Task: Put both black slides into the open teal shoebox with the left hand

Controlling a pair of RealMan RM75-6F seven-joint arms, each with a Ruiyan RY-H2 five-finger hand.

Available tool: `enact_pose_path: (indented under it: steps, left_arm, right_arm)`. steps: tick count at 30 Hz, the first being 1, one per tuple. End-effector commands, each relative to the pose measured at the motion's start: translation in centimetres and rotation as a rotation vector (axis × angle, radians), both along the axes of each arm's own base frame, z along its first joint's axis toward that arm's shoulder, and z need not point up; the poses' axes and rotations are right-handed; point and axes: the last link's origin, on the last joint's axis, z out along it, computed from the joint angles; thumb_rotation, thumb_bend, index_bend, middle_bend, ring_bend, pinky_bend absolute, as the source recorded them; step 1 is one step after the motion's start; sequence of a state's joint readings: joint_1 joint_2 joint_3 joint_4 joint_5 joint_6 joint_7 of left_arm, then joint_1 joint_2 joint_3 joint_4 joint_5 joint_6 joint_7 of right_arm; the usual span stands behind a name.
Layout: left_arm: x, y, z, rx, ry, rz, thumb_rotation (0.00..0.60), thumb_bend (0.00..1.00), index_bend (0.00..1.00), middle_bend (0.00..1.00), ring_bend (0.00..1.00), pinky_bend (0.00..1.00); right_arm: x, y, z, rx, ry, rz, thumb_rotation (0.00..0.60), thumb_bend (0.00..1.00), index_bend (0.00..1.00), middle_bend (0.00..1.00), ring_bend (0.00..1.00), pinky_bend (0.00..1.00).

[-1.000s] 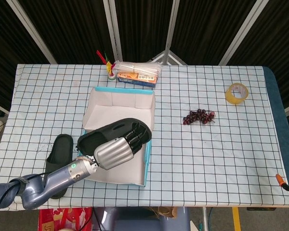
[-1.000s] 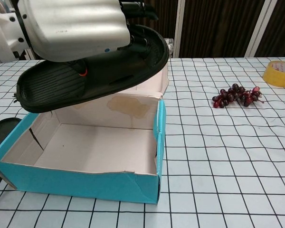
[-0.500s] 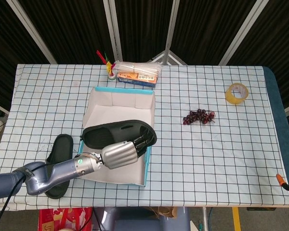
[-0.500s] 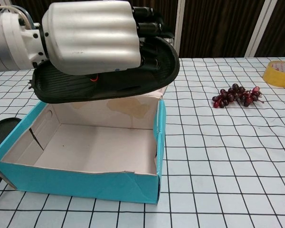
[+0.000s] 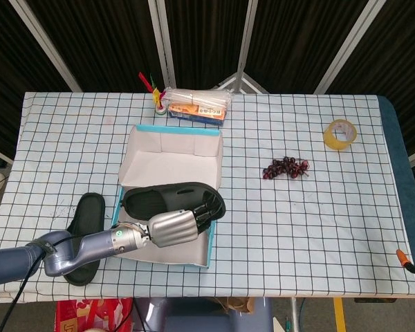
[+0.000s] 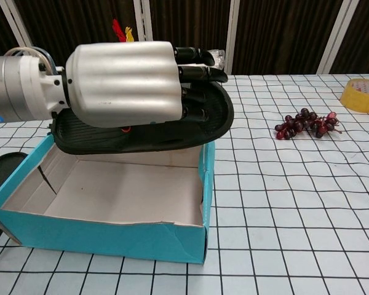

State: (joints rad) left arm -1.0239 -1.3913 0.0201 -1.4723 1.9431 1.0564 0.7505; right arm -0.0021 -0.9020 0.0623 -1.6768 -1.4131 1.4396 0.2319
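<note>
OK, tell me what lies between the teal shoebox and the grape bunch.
Nothing: in both the head and chest views, only bare checked tablecloth lies between the teal shoebox and the grape bunch.

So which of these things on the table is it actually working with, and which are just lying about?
Part of the job:
- left hand, gripping one black slide over the box
- open teal shoebox
- second black slide, on the table beside the box

Just lying about:
- grapes
- tape roll
- packet behind the box
</note>
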Motion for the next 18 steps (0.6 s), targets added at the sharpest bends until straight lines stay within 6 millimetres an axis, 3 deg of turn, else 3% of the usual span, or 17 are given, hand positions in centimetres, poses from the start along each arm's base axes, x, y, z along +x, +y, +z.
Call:
enact_pose_path:
  steps: [1,18]
  left_arm:
    - [-0.3,-0.1,-0.3,-0.013,0.001,0.003,0.6,0.4,0.59,0.53,0.1,0.15]
    - [-2.0,0.2,-2.6,-0.07,-0.008,0.066,0.6,0.38,0.59,0.52,0.1,0.15]
  right_arm:
    - [0.0,0.0,0.0,-0.001,0.0,-0.001,0.6,0.31,0.03,0.12,0.19,0.13]
    - [-0.1,-0.1,0.0,-0.005,0.003,-0.009,0.6,0.31,0.03,0.12,0.19,0.13]
